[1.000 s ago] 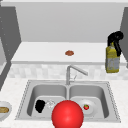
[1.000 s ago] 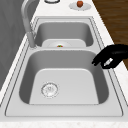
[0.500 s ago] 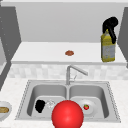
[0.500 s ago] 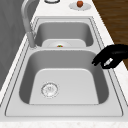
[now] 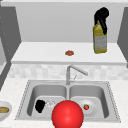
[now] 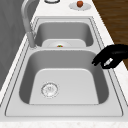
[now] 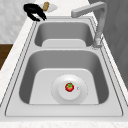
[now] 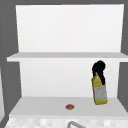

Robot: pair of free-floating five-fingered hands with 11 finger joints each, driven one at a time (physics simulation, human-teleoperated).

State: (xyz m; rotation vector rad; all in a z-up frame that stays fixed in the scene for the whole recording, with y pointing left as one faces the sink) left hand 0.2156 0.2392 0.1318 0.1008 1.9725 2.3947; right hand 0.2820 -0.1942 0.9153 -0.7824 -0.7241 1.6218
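Right hand (image 5: 101,15) grips the yellow bottle (image 5: 100,40) from above, fingers curled down over its neck and cap; the upper view shows the same hold (image 8: 98,68). The bottle hangs slightly tilted, its base at or just above the lower shelf (image 8: 45,105) — contact cannot be confirmed. A small brown item (image 5: 69,52) lies on that shelf, well apart to the left. Left hand (image 5: 40,106) hovers at the front rim of the left sink basin (image 6: 67,82), fingers curled, holding nothing. A strawberry (image 7: 69,87) sits on a plate (image 7: 57,96) in the right basin.

Recommended handling: keep the grip firm on the neck — a top-held bottle swings easily — and move it slowly, upright, clear of the cabinet side wall.
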